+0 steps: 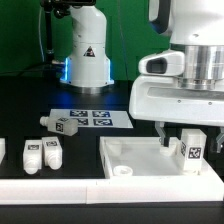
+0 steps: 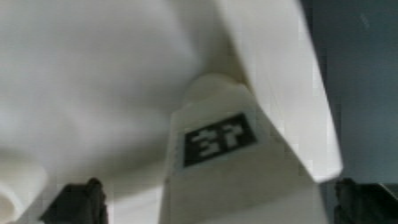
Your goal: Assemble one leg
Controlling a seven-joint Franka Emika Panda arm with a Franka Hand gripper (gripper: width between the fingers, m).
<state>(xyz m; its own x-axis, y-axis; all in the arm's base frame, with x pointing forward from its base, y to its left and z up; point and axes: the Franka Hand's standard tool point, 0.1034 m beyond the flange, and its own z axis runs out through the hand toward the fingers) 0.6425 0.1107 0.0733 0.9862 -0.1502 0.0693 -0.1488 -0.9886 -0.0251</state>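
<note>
Mid-step on seating one leg. In the exterior view, end effector [image 1: 183, 141] low at the exterior view's right, over the large white panel [image 1: 135, 158], fingers either side of the leg [image 1: 192, 152], tag facing the camera. Open around the leg, both fingers flanking it. Leg upright, or nearly so, lower end at or just above the panel by its near corner on the exterior view's right; actual contact with the panel not decidable from here. In the wrist view, the same leg [image 2: 228, 150] close up against a broad white surface, tag visible, dark fingertips [image 2: 77, 200] at the picture's edge; a corner hole partly visible at the lower left edge. A round hole [image 1: 124, 171] open in the panel's other near corner. Elsewhere on the black tabletop [image 1: 30, 100]: the marker board [image 1: 90, 118] beyond the panel, one spare leg [image 1: 61, 123] lying by it, more spare legs [image 1: 42, 153] lying toward the exterior view's left, all well apart from the work. Next, probably: line the leg's lower end up with its corner hole, press down squarely, turn to fasten. Main need: a vertical leg and a panel not sliding under the push.
</note>
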